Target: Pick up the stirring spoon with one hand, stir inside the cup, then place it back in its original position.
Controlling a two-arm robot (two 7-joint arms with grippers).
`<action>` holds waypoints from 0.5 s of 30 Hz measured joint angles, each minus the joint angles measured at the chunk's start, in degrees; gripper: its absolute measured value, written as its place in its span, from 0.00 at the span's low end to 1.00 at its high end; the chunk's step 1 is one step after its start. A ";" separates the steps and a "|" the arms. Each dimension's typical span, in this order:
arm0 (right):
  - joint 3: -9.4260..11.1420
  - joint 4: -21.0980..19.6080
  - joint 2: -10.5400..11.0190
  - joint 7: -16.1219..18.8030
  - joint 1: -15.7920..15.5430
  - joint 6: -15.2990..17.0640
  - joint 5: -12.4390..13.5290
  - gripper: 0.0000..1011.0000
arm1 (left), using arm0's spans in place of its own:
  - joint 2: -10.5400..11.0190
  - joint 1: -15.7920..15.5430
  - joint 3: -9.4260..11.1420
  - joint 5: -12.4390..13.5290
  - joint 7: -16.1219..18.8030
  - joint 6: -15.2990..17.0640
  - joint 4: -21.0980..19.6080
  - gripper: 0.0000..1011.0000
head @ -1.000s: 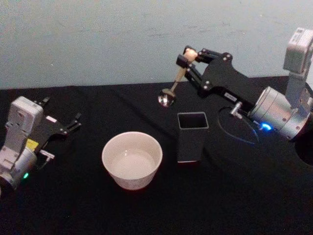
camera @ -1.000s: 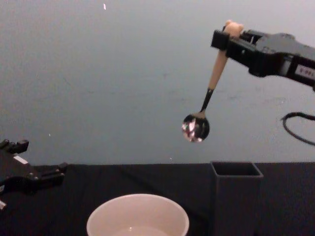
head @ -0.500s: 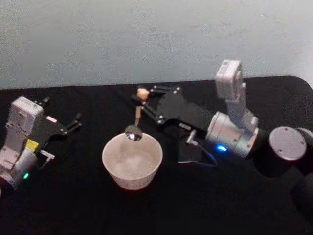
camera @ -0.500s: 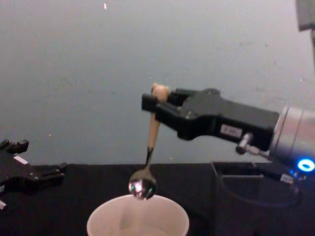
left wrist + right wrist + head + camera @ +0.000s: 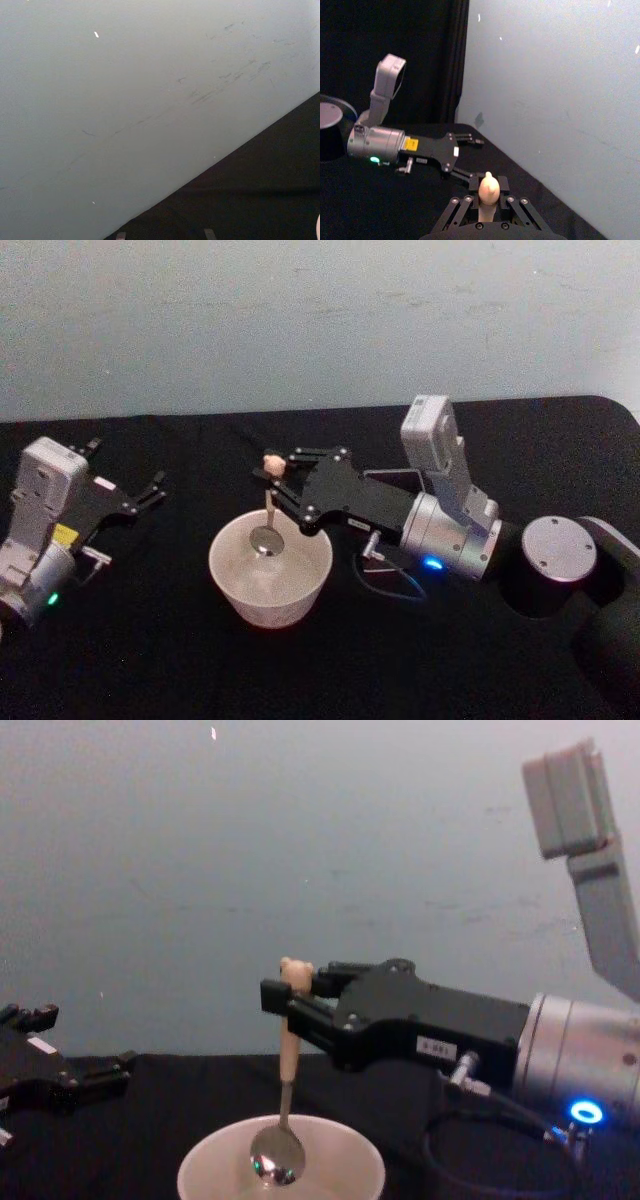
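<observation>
Cup (image 5: 262, 608): beige, round, upright. Stirring spoon (image 5: 288, 1055): cream handle, bear-topped, upright; metal bowl inside Cup, 12 o'clock side.

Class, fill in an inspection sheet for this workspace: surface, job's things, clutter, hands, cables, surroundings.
Surface: table covered in black cloth.
Job's things: stirring spoon upright, its metal bowl down inside the cup.
Clutter: nothing seen.
Hands: right hand shut on the spoon handle just under the bear head, above the cup; left hand open, parked at the table's left.
Cables: black cable looping under the right wrist.
Surroundings: plain pale wall behind the table.
</observation>
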 joint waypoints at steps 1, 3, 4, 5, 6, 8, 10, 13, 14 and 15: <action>-0.08 0.28 -0.10 -0.04 0.05 0.01 -0.16 0.21 | 0.00 0.00 0.00 0.00 0.00 0.00 0.00 0.99; -0.28 1.01 -0.34 -0.19 0.16 0.01 -0.61 0.21 | 0.00 0.00 0.00 0.00 0.00 0.00 0.00 0.99; -0.33 1.23 -0.43 -0.24 0.20 0.01 -0.74 0.21 | 0.00 0.00 0.00 0.00 0.00 0.00 0.00 0.99; -0.37 1.46 -0.52 -0.28 0.24 0.01 -0.86 0.21 | 0.00 0.00 0.00 0.00 0.00 0.00 0.00 0.99; -0.44 1.89 -0.69 -0.32 0.29 -0.01 -1.05 0.21 | 0.00 0.00 0.00 0.00 0.00 0.00 0.00 0.99; -0.51 2.32 -0.87 -0.33 0.35 -0.02 -1.22 0.21 | 0.00 0.00 0.00 0.00 0.00 0.00 0.00 0.99; -0.54 2.83 -1.08 -0.36 0.42 -0.04 -1.44 0.21 | 0.00 0.00 0.00 0.00 0.00 0.00 0.00 0.99; -0.55 3.37 -1.32 -0.38 0.50 -0.08 -1.65 0.21 | 0.00 0.00 0.00 0.00 0.00 0.00 0.00 0.99; -0.55 3.45 -1.36 -0.39 0.51 -0.08 -1.71 0.21 | 0.00 0.00 0.00 0.00 0.00 0.00 0.00 0.99; -0.54 3.63 -1.46 -0.42 0.54 -0.11 -1.84 0.21 | 0.00 0.00 0.00 0.00 0.00 0.00 0.00 0.99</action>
